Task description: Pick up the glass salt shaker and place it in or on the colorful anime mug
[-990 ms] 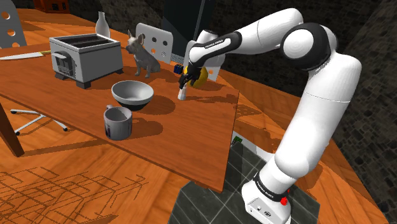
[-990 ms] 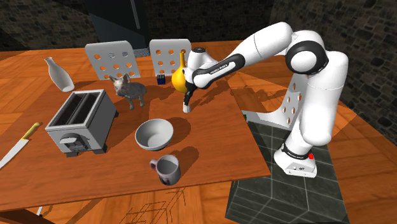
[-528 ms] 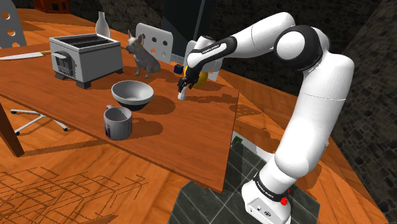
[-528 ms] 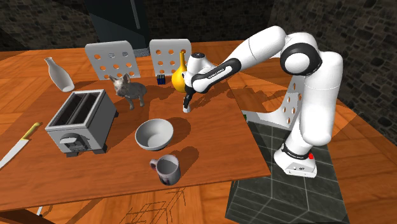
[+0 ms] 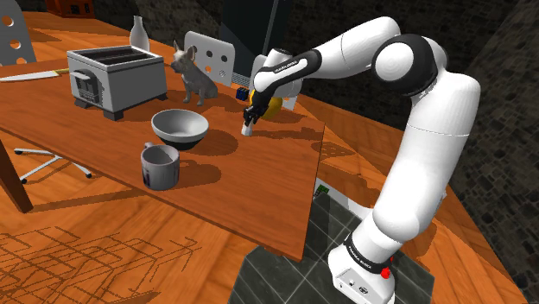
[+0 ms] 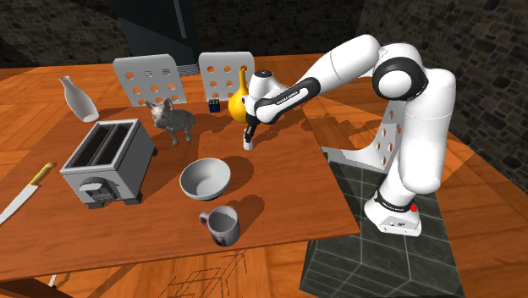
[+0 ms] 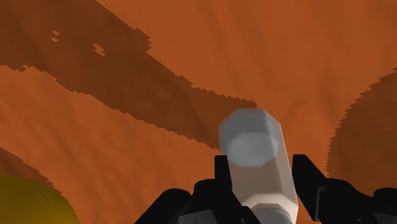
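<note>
Arm's elbow (image 5: pixel 406 62) drawn slightly leftward in the shoulder view, nearer the salt shaker (image 5: pixel 248 129)

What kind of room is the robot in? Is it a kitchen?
Probably a kitchen or dining room in a house: a wooden table holds a toaster, a bowl and a mug, with two chairs behind it.

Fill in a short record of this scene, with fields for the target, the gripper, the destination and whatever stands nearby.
target: pale salt shaker, upright, at or just above the wooden table
gripper: gripper reaching down over the shaker, fingers clasping its sides
destination: grey mug, upright near the table's front edge in the shoulder view
near mug: grey bowl
near shaker: yellow vase
further off: dog figurine, toaster
</note>
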Robot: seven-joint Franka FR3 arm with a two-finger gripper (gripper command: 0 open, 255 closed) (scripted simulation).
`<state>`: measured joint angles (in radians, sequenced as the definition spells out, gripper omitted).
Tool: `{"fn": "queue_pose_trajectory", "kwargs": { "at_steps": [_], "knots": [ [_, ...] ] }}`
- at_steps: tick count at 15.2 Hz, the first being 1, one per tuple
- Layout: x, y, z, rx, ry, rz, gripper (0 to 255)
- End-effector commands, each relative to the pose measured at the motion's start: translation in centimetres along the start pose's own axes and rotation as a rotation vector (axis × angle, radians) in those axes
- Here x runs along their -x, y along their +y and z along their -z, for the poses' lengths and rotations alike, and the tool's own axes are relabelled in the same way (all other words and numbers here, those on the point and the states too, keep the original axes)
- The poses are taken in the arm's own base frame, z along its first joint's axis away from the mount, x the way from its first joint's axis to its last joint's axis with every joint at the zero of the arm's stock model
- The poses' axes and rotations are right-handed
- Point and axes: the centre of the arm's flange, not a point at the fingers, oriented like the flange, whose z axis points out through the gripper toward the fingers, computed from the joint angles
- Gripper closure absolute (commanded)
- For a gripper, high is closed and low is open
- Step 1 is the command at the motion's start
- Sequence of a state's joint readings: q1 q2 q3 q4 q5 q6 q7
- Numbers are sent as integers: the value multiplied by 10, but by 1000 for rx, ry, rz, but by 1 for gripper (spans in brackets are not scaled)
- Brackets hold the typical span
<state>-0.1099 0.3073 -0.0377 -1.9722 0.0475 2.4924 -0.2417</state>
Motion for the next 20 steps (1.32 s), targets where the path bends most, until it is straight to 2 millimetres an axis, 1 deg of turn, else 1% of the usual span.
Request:
{"fn": "queue_pose_trajectory", "kwargs": {
  "at_steps": [1, 7, 20],
  "knots": [
    [0, 0, 0, 0, -1, -1, 255],
    [0, 0, 0, 0, -1, -1, 255],
    [-14, 2, 67, 0, -1, -1, 255]
  ]
}}
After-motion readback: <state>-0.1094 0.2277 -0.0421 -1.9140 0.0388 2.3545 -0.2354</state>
